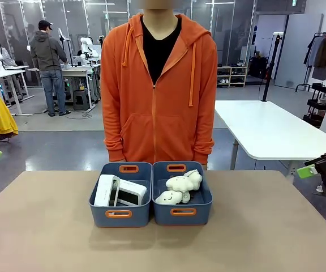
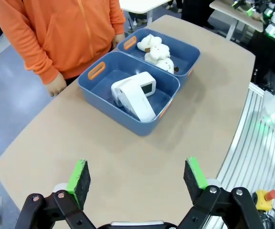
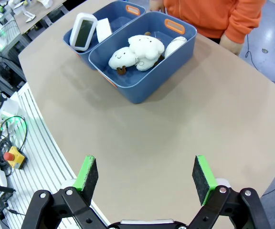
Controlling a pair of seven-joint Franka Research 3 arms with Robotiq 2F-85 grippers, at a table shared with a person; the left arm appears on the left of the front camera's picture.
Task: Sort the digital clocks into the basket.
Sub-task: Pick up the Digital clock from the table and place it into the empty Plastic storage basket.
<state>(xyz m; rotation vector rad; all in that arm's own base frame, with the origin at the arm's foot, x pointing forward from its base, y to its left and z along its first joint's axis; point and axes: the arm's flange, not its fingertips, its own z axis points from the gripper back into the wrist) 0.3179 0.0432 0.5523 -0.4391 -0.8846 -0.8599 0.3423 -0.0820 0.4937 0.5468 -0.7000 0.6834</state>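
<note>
While both arms sit back at the table's near edge, the left gripper (image 2: 136, 177) and right gripper (image 3: 146, 177) gape wide and empty over bare tan tabletop (image 1: 38, 226). Farther off, two white plastic digital clocks (image 1: 119, 191) lean together in the left blue plastic basket (image 1: 119, 214). White plush toys (image 1: 179, 188) fill its twin (image 1: 183, 212). A person in an orange hoodie (image 1: 158, 90) stands just behind.

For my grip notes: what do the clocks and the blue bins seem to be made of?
The digital clocks look like hard white plastic, smooth and slightly glossy, with dark screens. The basket holding them and the other bin look like matt moulded plastic, judging by their thin even walls.
</note>
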